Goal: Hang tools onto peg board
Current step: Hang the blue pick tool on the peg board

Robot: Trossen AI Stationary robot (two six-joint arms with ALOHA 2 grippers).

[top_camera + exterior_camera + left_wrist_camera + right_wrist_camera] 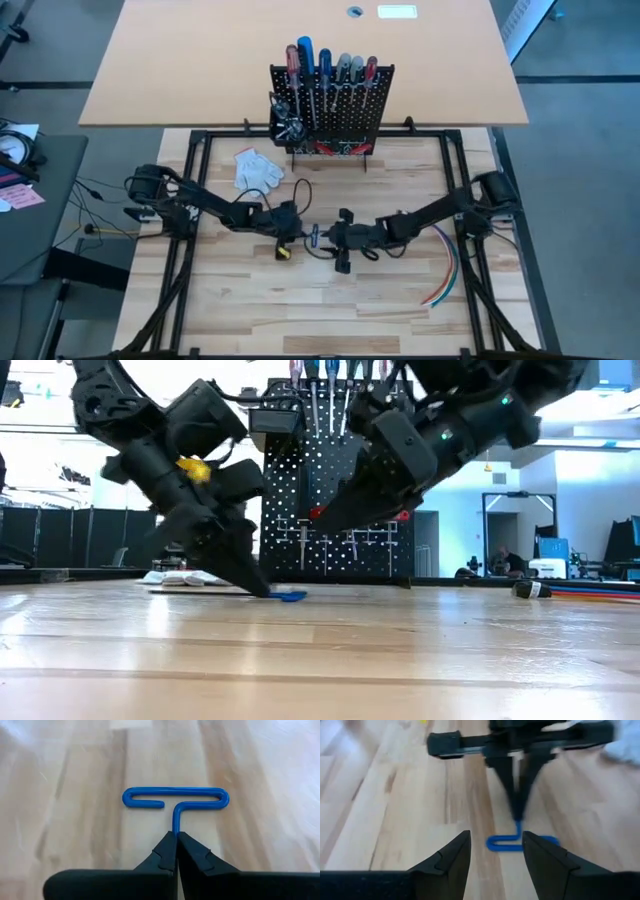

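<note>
A blue T-handled tool lies on the wooden table at its middle and also shows in the high view. My left gripper is shut on its stem, its fingertips down at the table. My right gripper is open and empty. It is raised above the table just right of the tool and faces the blue handle and my left gripper. The black peg board stands at the far edge with several screwdrivers hanging on it. My left gripper pinches the tool's blue stem between its two fingertips, just behind the looped T-handle. The fingers slant down from the table's left and lie along the stem. The handle lies flat on the table; the stem beyond the pinch is hidden by the fingers.
White gloves lie at the far left, in front of the board. A bundle of coloured wires lies at the right. A small black bin with tools hangs at the board's left side. Bare wood lies toward the near edge.
</note>
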